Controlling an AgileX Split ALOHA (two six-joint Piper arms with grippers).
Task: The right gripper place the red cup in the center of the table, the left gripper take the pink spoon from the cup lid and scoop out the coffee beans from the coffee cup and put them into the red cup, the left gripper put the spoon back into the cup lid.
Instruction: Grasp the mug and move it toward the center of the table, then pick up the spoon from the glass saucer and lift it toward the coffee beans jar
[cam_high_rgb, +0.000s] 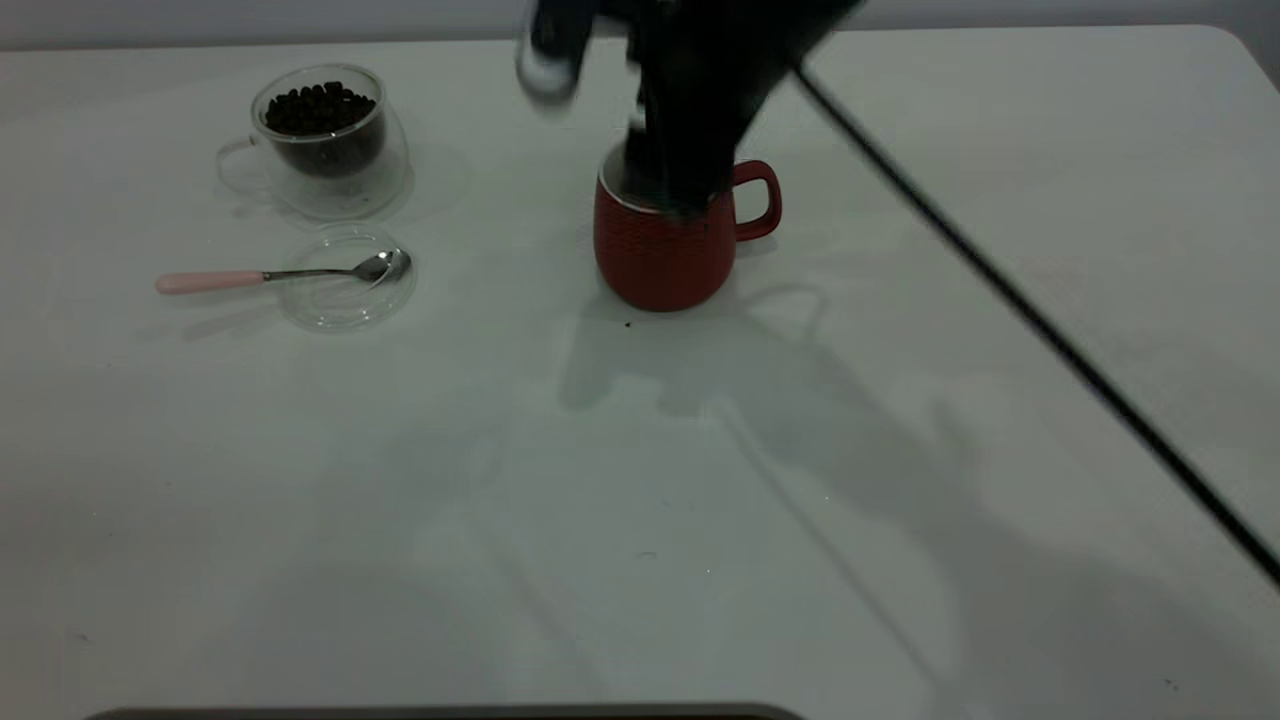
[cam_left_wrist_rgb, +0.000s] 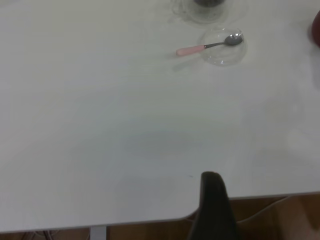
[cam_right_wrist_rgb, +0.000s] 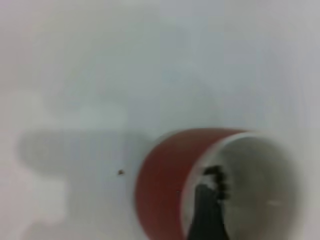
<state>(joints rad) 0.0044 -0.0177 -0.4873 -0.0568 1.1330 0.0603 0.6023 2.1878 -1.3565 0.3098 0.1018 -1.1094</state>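
Red cup (cam_high_rgb: 665, 250) stands mid-table | right gripper (cam_high_rgb: 672, 190) at its rim, grip cannot tell | lift straight up | pink spoon (cam_high_rgb: 270, 275) waits on cup lid (cam_high_rgb: 345, 305).

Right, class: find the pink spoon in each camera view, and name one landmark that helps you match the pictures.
Exterior view: the pink spoon lies at the left, bowl resting on the cup lid, in front of the coffee cup.
Left wrist view: the spoon shows near the top.
Right wrist view: not in it.
Shared landmark: the red cup, seen in all three.

Dim, soft shadows on the table (cam_high_rgb: 400, 500); right arm motion-blurred.
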